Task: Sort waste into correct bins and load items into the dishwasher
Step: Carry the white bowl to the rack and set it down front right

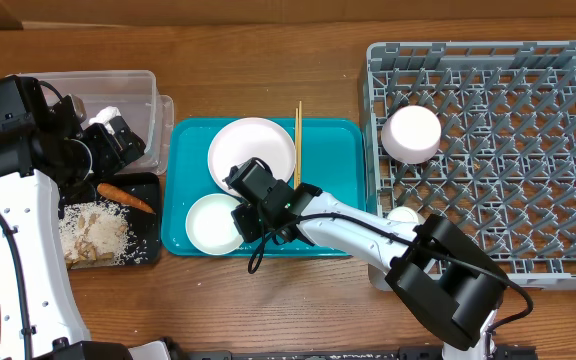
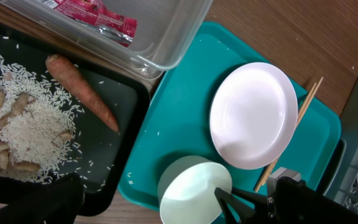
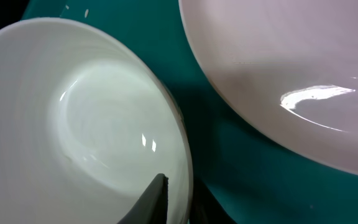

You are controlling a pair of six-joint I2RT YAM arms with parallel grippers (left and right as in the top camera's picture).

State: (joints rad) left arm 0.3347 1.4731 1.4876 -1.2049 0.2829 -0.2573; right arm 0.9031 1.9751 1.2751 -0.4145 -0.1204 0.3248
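Observation:
My right gripper (image 1: 249,213) is shut on the right rim of a small white bowl (image 1: 208,222) on the teal tray (image 1: 338,200). One finger is inside the bowl (image 3: 73,124) and the other outside the rim (image 3: 179,205). The bowl (image 2: 191,193) looks level. The large white plate (image 1: 251,150) and chopsticks (image 1: 298,140) lie on the tray behind it. My left gripper (image 1: 118,140) is open and empty over the clear tub (image 1: 138,90), which holds the red wrapper (image 2: 98,15). The carrot (image 1: 126,197) and rice (image 1: 93,230) lie in the black tray (image 1: 148,235).
The grey dish rack (image 1: 508,200) stands at the right with an upturned white bowl (image 1: 411,133) in its far-left part and a small white cup (image 1: 403,215) at its left edge. Bare wood lies in front of the tray.

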